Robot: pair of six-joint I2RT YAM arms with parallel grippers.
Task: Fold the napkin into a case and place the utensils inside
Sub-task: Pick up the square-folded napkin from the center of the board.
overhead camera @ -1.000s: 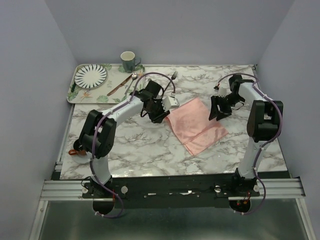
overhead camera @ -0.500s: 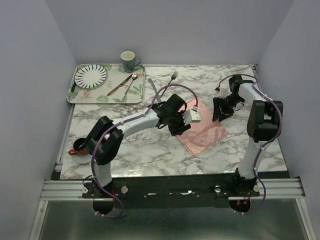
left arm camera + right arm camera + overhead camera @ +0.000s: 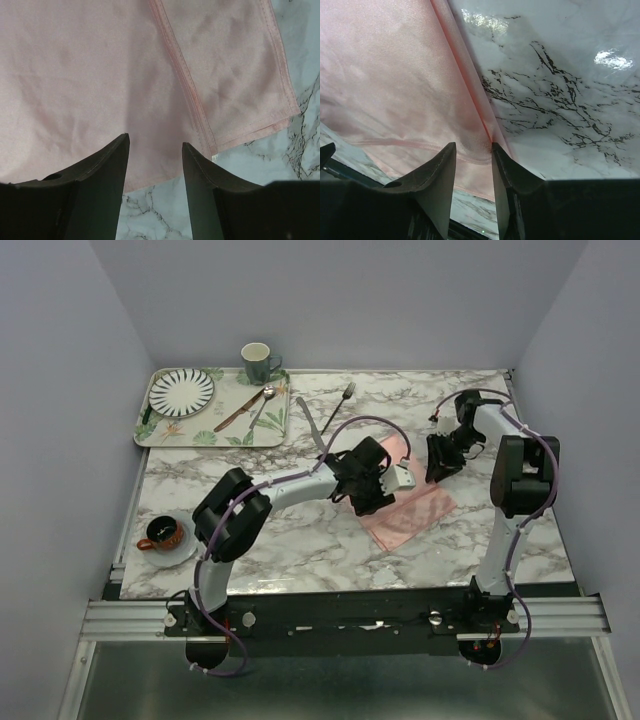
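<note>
The napkin [image 3: 90, 75], soft salmon-pink cloth with stitched hems, lies part-folded on the marble tabletop [image 3: 290, 530], directly beneath both tools. Its long axis runs side to side in front of the left tool [image 3: 154, 142], and one hem divides a wide panel from a narrower one. That tool's jaws stand apart over the cloth, holding nothing. The right tool [image 3: 474, 146] has its jaws a little apart astride the napkin's raised edge, which I judge is not yet pinched. The slim metal fork [image 3: 347, 393] and knife [image 3: 310, 423] lie beyond the left tool, the nearer arm.
</note>
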